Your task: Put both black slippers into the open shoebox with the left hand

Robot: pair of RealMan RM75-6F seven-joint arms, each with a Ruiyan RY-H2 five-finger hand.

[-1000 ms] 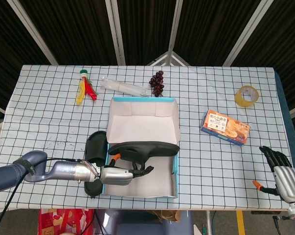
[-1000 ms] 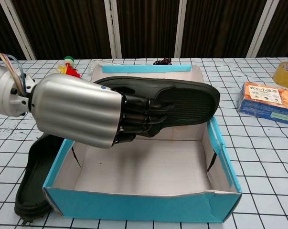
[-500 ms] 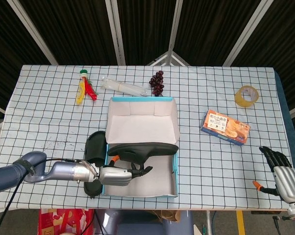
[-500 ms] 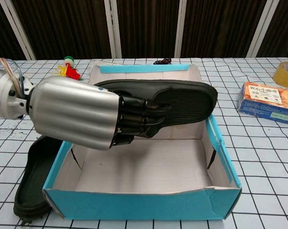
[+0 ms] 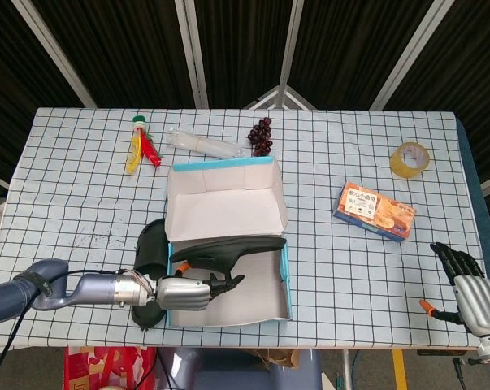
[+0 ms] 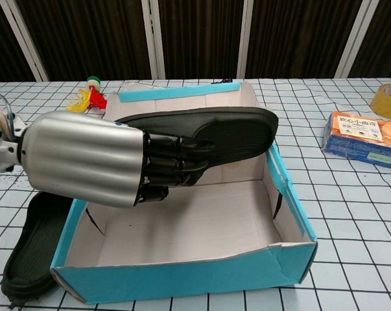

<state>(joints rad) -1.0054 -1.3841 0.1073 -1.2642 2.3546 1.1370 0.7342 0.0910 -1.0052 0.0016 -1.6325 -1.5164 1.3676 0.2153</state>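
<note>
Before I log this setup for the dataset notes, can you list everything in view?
Black rubber slippers: two; one held over the box, one on the table left of it.
Open blue cardboard shoebox: one, centre.
Dark grape bunch: one, behind the box.
Clear plastic packet: one, far side.
Red and yellow toy: one, far left.
Orange snack box: one, right.
Yellow tape roll: one, far right.
Checked tablecloth: white, black grid.
Left robot hand: grips the slipper.
Right robot hand: open, at the table's right near edge.

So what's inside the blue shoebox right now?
Only bare cardboard floor shows inside the shoebox. The left hand holds one black slipper above it, hiding part of the floor. The other slipper lies outside, against its left wall.
</note>
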